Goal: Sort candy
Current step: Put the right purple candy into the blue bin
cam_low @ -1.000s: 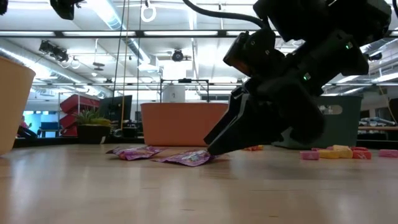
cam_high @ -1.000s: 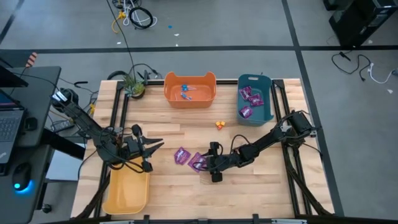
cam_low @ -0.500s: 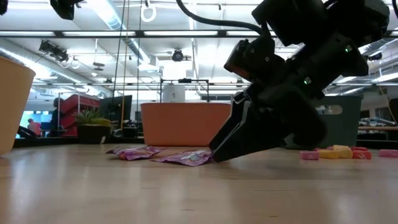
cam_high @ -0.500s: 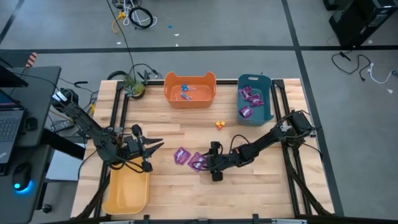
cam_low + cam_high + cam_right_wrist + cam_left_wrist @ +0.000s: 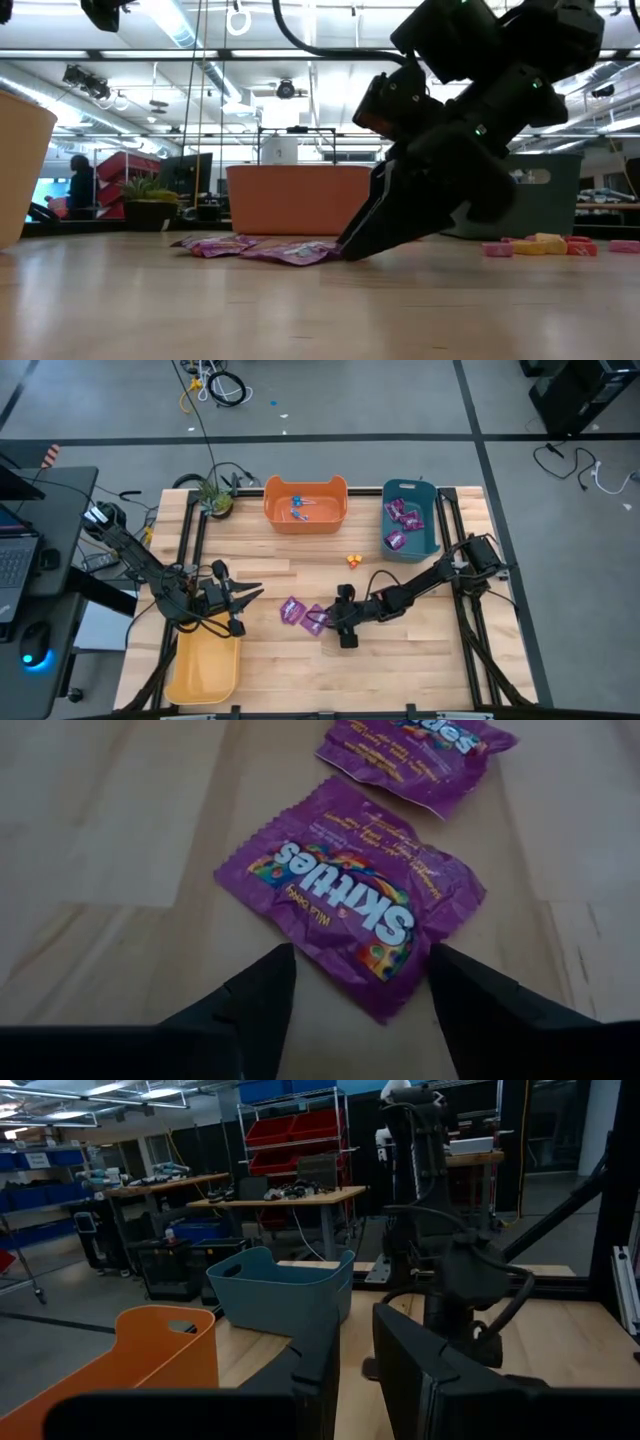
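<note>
Because the left gripper (image 5: 252,596) waits over the counter's (image 5: 420,660) left edge, above the yellow bin (image 5: 205,668), with its jaws part-way apart and nothing between them, the risk sits further right, at the right gripper (image 5: 328,621). Its jaws are spread wide and empty, straddling the nearer purple packet (image 5: 350,900) near the counter's middle, tips at or just above the wood. Such a flat, slick wrapper could slide ahead of the fingertips (image 5: 265,982) or crumple out sideways as they close, leaving a pinch on air. A second purple packet (image 5: 291,610) lies just beside it and might be nudged or caught along with it. This arm reaches in low from the right edge, wrist tilted steeply down. Blue lollipops (image 5: 299,508) lie in the orange bin (image 5: 305,520) and purple packets in the teal bin (image 5: 410,545), both along the far edge; small orange pieces (image 5: 353,560) stay loose between them.
</note>
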